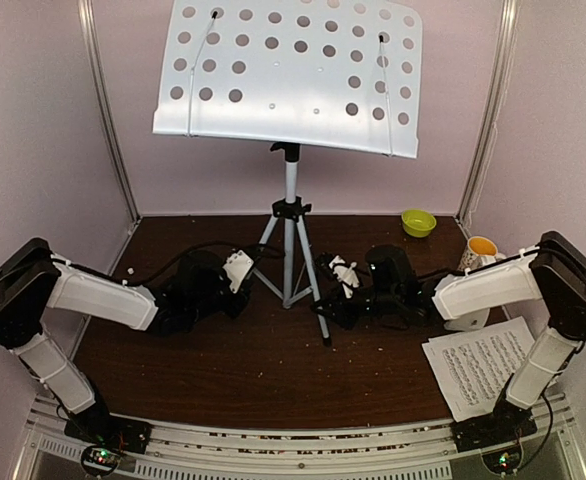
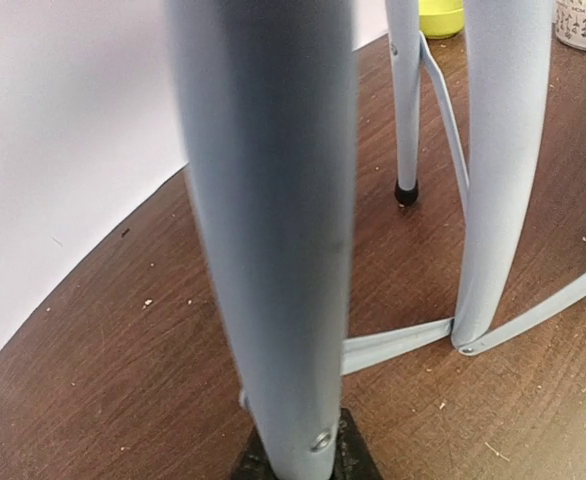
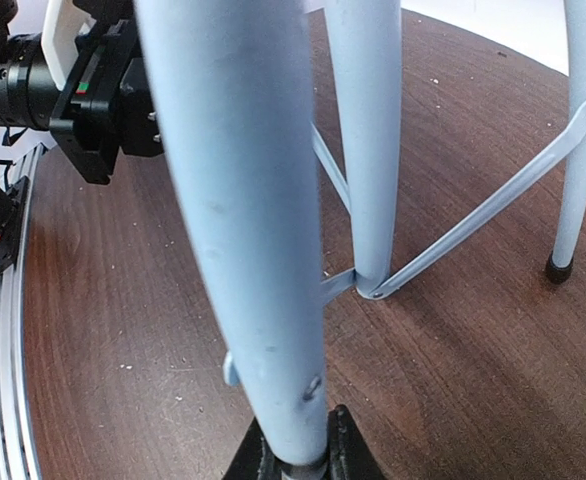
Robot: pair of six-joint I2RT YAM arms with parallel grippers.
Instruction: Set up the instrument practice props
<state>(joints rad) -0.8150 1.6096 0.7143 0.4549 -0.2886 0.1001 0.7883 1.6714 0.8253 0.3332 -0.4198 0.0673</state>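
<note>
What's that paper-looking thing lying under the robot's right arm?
Printed sheet music, lying flat on the table. The right arm crosses over its right corner, so that part is covered, and the number of sheets cannot be told.

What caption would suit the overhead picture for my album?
The left gripper and right gripper each clamp a leg of the music stand; sheet music lies on the table.

It looks like a robot lab test booth. Plain pale walls (image 1: 33,120) and metal posts (image 1: 108,110) box in a small dark table (image 1: 223,370). Two arms (image 1: 98,298) are bolted to a slotted rail (image 1: 293,440) at its near edge, with cables trailing. The stand (image 1: 291,190), pages (image 1: 478,365), bowl (image 1: 418,222) and mug (image 1: 480,250) sit there like staged props.
</note>
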